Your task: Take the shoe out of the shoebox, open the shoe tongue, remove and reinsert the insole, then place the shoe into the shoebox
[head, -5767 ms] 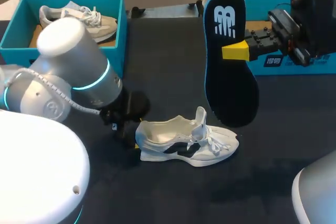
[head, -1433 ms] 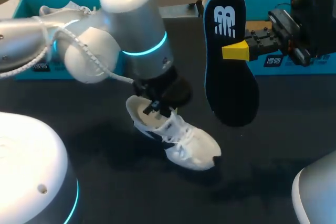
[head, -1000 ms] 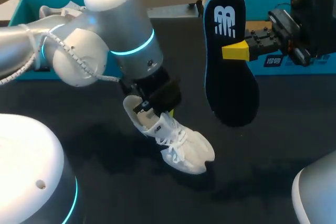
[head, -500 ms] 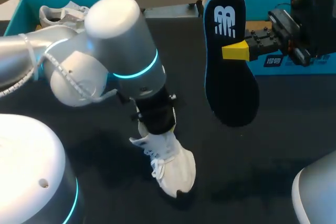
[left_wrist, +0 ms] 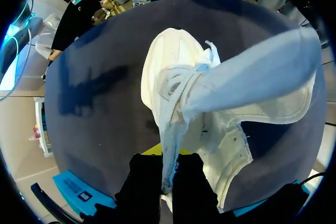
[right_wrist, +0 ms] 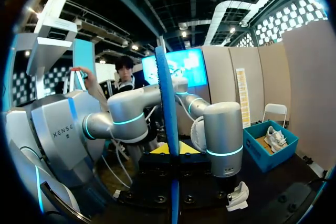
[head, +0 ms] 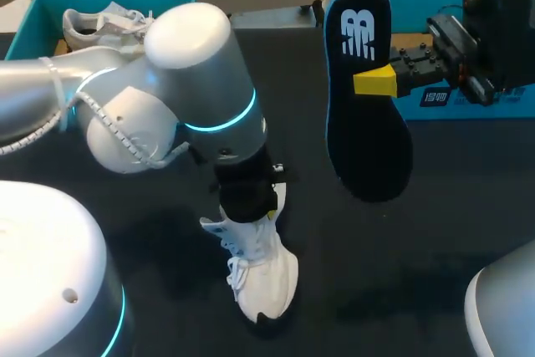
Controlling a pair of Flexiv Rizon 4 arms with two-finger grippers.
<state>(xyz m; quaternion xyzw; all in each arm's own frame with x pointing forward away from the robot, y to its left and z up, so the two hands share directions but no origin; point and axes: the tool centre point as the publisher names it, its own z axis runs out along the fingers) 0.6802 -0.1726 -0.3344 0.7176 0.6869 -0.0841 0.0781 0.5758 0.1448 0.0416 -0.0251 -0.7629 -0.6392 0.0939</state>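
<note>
Head view showed the left arm (head: pixel 201 98) reaching past the middle of the dark table (head: pixel 435 232), its wrist straight above the white shoe (head: pixel 263 277). The shoe hung from the left gripper with its toe toward the near edge and its heel end under the wrist. In the left wrist view, the left gripper (left_wrist: pixel 167 169) had its fingers pressed together on a strip of the shoe's upper, probably the collar or tongue edge, though the fabric was too bunched to be sure. The right gripper (head: pixel 376 83) pinched the dark insole (head: pixel 368 140), which hung upright, well above the table and apart from the shoe. The right wrist view showed it edge-on between the fingers. A teal shoebox (head: pixel 38 10) at the far left held a second shoe (head: pixel 92 24). Another teal box (head: pixel 418 2) sat behind the right gripper.
</note>
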